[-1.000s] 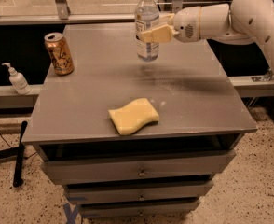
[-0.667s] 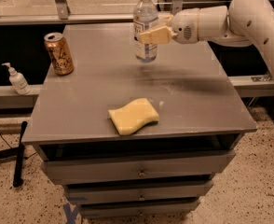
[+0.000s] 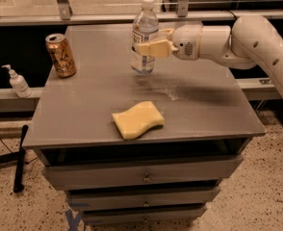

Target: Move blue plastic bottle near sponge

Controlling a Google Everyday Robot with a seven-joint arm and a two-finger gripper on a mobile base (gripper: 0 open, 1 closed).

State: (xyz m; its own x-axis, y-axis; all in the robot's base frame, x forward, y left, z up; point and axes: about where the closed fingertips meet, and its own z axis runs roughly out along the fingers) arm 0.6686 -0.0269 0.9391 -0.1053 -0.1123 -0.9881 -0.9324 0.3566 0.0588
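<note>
The blue plastic bottle [image 3: 143, 37], clear with a white cap and a white-and-blue label, stands upright over the back middle of the grey cabinet top [image 3: 83, 105]. My gripper [image 3: 148, 45] comes in from the right on a white arm and is shut on the bottle at label height. The bottle's base is at or just above the surface; I cannot tell which. The pale yellow sponge [image 3: 138, 120] with wavy edges lies flat near the front edge, well in front of the bottle and apart from it.
An orange-gold drink can [image 3: 61, 55] stands at the back left of the top. A small white pump bottle [image 3: 18, 82] sits on a lower ledge to the left. Drawers [image 3: 144, 176] run below the top. A black rod [image 3: 20, 159] leans at the floor on the left.
The gripper and the bottle have shifted a little to the left and towards the front of the top. The sponge and the can have not moved.
</note>
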